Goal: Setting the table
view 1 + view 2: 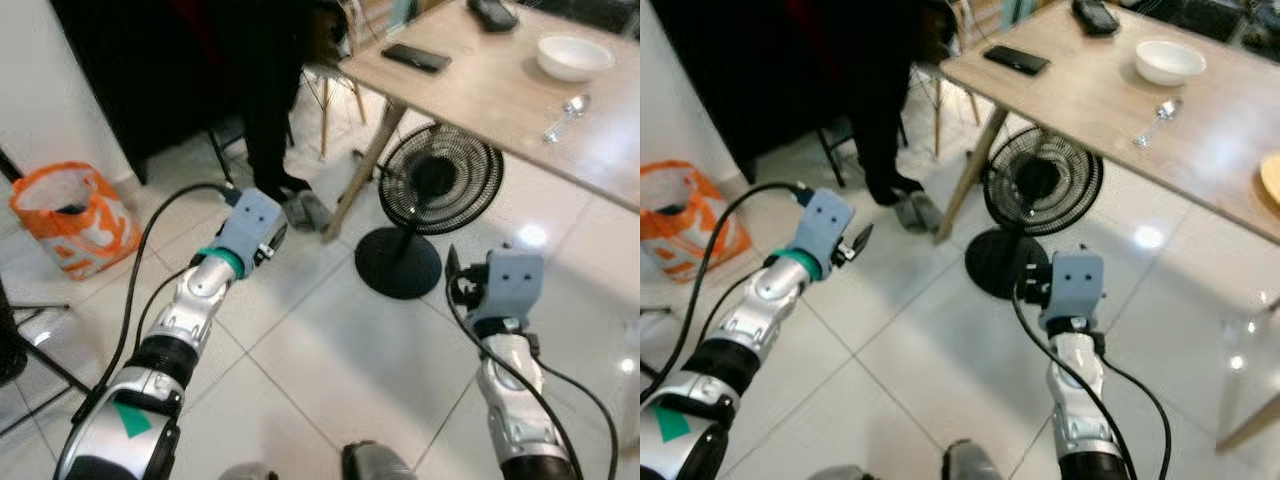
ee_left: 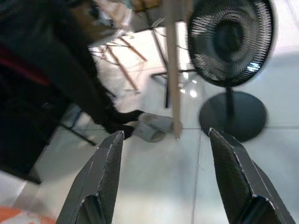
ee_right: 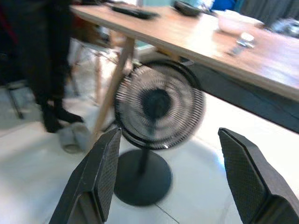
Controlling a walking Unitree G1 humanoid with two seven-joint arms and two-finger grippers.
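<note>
Tiled floor (image 1: 330,350) | both grippers spread, empty (left gripper (image 2: 163,172), right gripper (image 3: 168,177)); bowl (image 1: 574,56) far ahead

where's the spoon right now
The spoon lies on the wooden table, ahead and to the robot's right in the eye views, just in front of the white bowl and apart from it.

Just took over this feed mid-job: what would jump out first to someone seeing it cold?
A black floor fan stands under the wooden table's edge, ahead of both open, empty grippers. On the table sit a white bowl and a spoon. A person's dark legs stand by the table's corner.
</note>
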